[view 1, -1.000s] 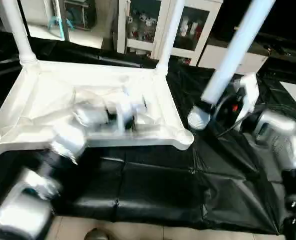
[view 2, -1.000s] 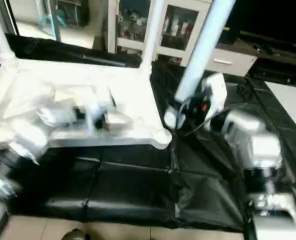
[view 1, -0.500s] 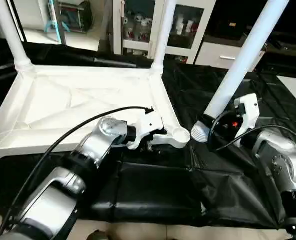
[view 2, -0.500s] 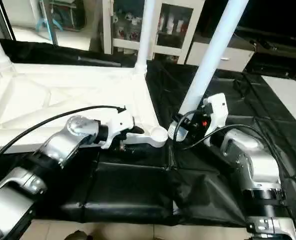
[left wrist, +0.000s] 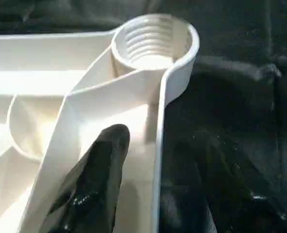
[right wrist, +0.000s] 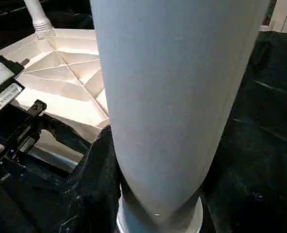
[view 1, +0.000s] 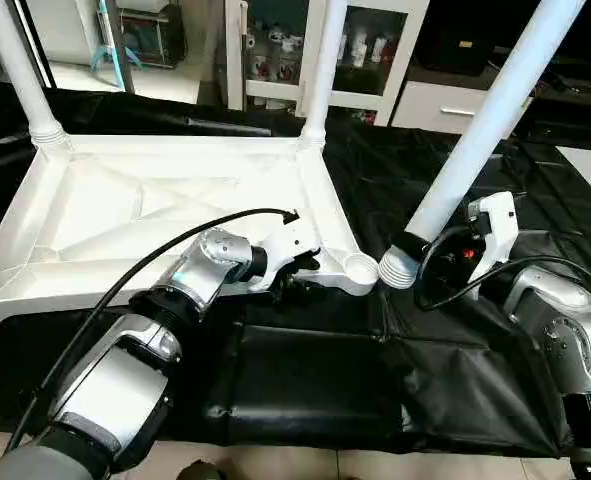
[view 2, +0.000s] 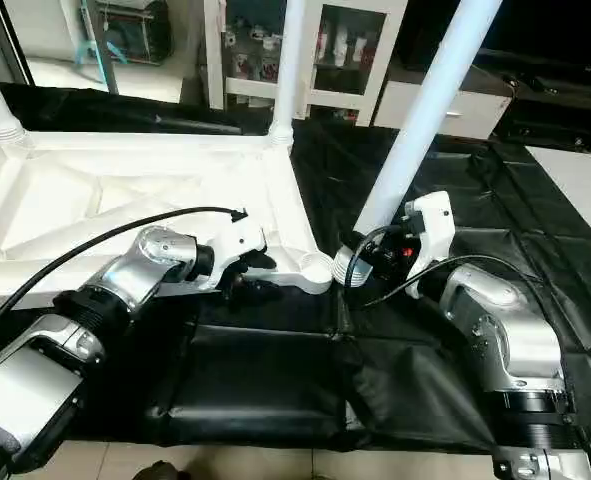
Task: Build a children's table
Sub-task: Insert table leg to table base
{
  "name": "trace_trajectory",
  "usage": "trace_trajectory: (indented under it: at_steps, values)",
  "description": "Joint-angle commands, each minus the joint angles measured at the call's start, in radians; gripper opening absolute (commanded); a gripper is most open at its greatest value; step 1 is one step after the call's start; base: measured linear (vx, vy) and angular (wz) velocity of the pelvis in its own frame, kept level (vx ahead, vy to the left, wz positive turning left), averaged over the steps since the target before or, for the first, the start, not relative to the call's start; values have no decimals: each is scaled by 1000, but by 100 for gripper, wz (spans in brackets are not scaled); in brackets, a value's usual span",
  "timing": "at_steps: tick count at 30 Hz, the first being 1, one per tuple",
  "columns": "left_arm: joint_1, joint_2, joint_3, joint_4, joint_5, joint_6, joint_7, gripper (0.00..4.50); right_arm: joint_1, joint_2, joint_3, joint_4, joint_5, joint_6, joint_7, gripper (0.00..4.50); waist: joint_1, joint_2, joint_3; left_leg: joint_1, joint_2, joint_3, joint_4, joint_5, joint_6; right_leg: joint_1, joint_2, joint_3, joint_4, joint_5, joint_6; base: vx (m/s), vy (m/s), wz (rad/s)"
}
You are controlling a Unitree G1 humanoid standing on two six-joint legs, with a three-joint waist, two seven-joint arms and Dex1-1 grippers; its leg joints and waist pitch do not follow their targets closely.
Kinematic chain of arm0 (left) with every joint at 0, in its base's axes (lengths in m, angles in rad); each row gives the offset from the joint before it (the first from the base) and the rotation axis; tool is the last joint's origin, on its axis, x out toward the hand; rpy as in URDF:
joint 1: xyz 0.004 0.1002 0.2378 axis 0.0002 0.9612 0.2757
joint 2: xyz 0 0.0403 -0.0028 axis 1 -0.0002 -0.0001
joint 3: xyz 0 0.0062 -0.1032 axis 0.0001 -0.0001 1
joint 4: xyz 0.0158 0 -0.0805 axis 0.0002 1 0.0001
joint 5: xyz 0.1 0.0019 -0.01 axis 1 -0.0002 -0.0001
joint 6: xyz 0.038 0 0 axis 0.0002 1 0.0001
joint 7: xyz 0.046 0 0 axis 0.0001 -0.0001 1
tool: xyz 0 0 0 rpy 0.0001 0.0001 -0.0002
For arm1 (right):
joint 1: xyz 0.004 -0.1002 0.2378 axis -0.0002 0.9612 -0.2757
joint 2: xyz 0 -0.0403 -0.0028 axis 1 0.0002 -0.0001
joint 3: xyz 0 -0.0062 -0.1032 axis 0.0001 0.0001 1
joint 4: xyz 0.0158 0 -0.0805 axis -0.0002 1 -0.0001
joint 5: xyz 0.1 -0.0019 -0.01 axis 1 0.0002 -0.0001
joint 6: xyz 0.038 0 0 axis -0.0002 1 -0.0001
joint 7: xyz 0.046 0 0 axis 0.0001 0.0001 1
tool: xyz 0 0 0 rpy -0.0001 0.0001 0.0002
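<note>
Black-clothed work table (view 1: 305,380): left gripper (left wrist: 138,194) straddles tabletop (view 1: 125,215) rim beside the empty socket (left wrist: 153,39); right gripper (view 2: 380,258) pinches fourth leg (view 1: 485,125), judged next for seating.

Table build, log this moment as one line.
left hand: fingers straddle top rim by empty socket | right hand: holds leg, end beside socket | three legs fitted
</note>
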Motion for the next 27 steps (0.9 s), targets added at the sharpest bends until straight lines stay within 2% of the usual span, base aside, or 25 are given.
trace_trajectory:
  at_steps: [1,3,6,7,14,17,18,21,23,27]
  values:
    - [-17,0,3,46,27,-11,-15,213,-4,-11,-8,-22,7,4,0,186,1,5,-75,26,16,-10,-71,-236,-11,51,-50,19,-78,-167,-221,0,0,0]
    - [-19,-3,7,52,28,-16,-14,209,-5,-11,-8,-22,7,5,1,186,2,5,-75,26,16,-10,-71,-235,-12,51,-51,20,-79,-175,-217,0,0,0]
    - [-22,-11,19,71,35,-24,-10,185,-13,-9,-4,-19,5,6,3,186,2,6,-75,26,17,-10,-72,-236,-11,49,-52,20,-79,-179,-217,0,0,0]
    - [-21,-11,17,72,38,-25,-9,171,-13,-9,-3,-21,6,7,3,186,1,3,-75,25,17,-10,-72,-237,-10,50,-52,19,-79,-180,-217,0,0,0]
    - [-33,1,3,97,72,-39,-24,120,-16,-16,-1,-19,5,5,13,186,1,5,-73,26,17,-11,-73,-249,-9,48,-53,20,-83,-203,-211,0,0,0]
    - [-37,11,-14,105,101,-51,-50,107,-21,-17,2,-17,3,4,15,186,-1,4,-73,24,18,-12,-75,-252,-11,48,-53,20,-85,-217,-202,0,0,0]
    - [-37,17,-23,105,114,-52,-62,86,-25,-16,2,-17,2,4,15,186,-3,5,-73,23,18,-12,-75,-251,-13,48,-54,20,-84,-216,-202,0,0,0]
    - [-39,20,-22,105,120,-49,-76,76,-31,-15,4,-12,1,2,18,186,-7,5,-72,24,18,-12,-76,-259,-13,47,-55,20,-84,-223,-207,0,0,0]
    - [-41,24,-28,104,126,-45,-92,43,-34,-14,5,-10,1,1,21,186,-8,5,-72,24,18,-12,-75,-262,-12,46,-54,20,-84,-224,-209,0,0,0]
    - [-39,39,-26,97,127,-28,-151,23,-43,-15,11,-6,1,2,32,186,-7,4,-71,25,18,-12,-77,-259,-10,45,-54,20,-85,-230,-208,0,0,0]
